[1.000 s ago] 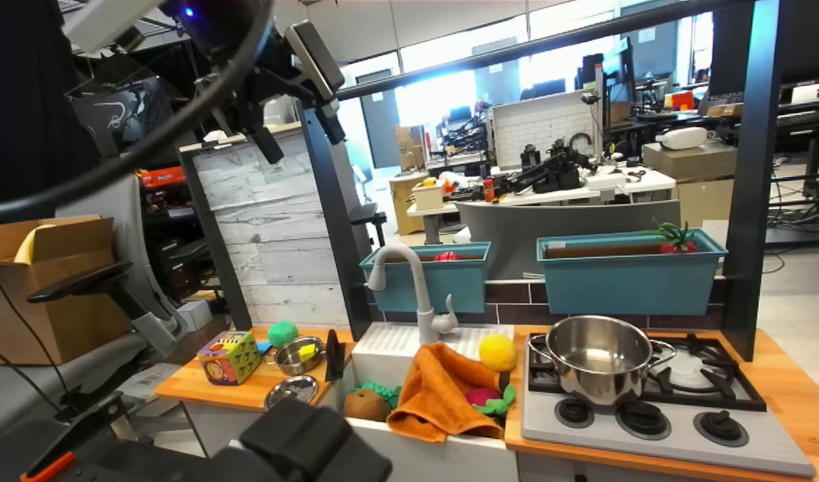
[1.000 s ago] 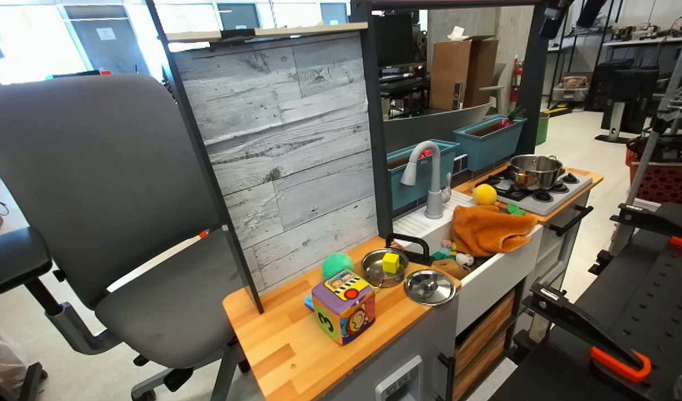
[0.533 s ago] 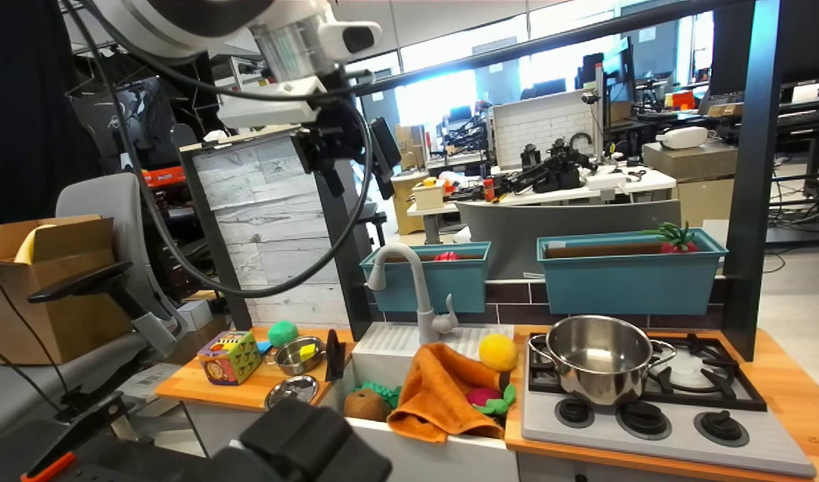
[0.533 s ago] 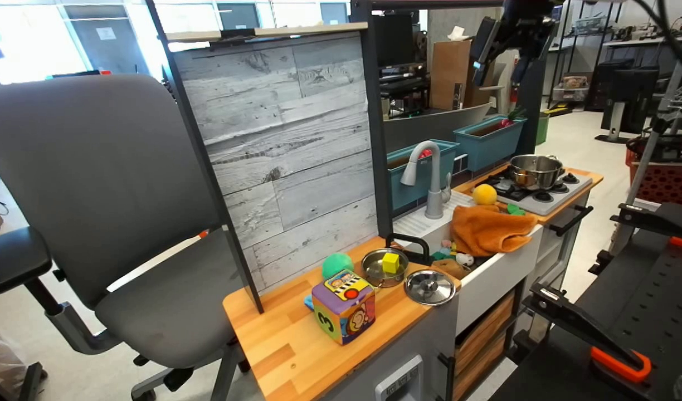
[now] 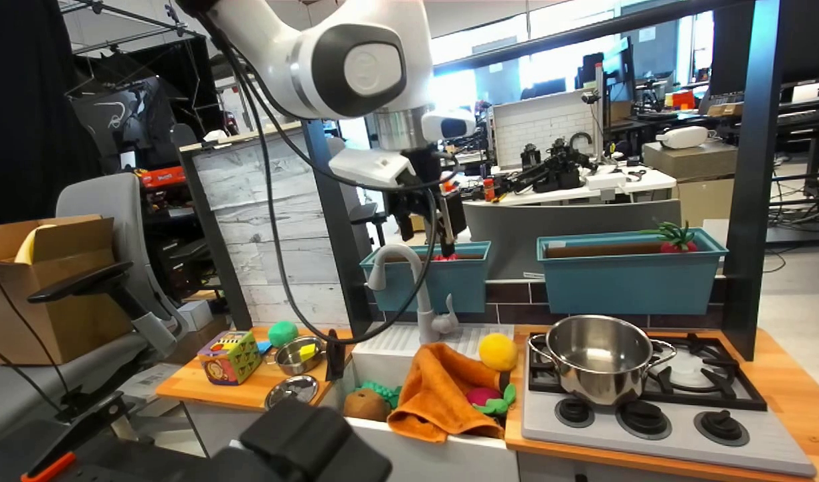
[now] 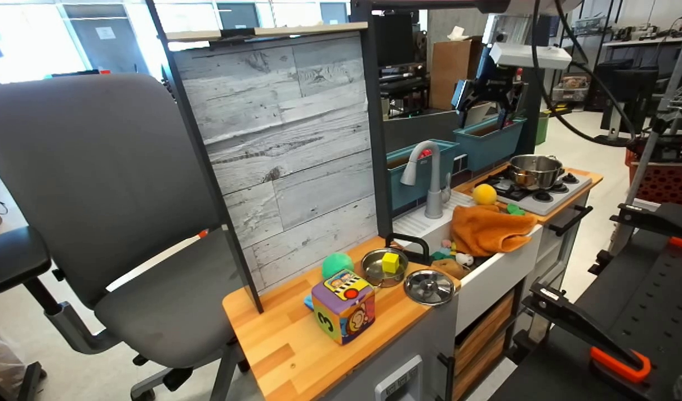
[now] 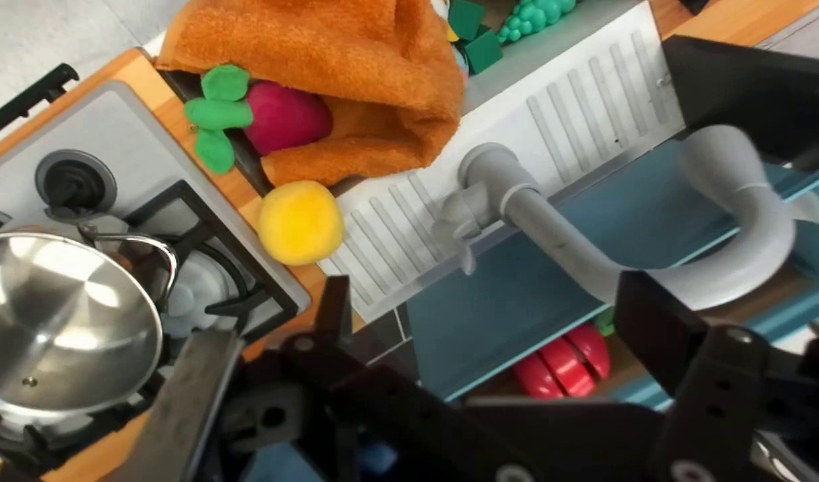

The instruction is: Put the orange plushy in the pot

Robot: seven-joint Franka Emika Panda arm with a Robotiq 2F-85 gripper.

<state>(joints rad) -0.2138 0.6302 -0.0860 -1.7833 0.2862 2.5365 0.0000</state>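
A round yellow-orange plushy (image 5: pixel 498 352) sits on the counter between the sink and the stove. It also shows in the other exterior view (image 6: pixel 485 194) and in the wrist view (image 7: pixel 301 223). The steel pot (image 5: pixel 600 365), uncovered and with nothing visible inside, stands on the stove; it is partly cut off in the wrist view (image 7: pixel 65 328). My gripper (image 5: pixel 427 243) is open and empty, high above the back of the sink near the faucet. In the wrist view its fingers (image 7: pixel 491 301) are wide apart, with the plushy beyond the left finger.
A grey faucet (image 5: pixel 419 294) rises behind the sink below my gripper. Teal planters (image 5: pixel 630 281) hang on the back wall. An orange towel (image 5: pixel 436 395) and a magenta plush vegetable (image 7: pixel 286 117) lie over the sink. A small pan (image 6: pixel 383 273) and toy cube (image 6: pixel 344 306) stand on the side counter.
The arm has swung in over the kitchen and come down, from the upper left toward the faucet in an exterior view. The gripper stays open. The plushy and pot have not moved.
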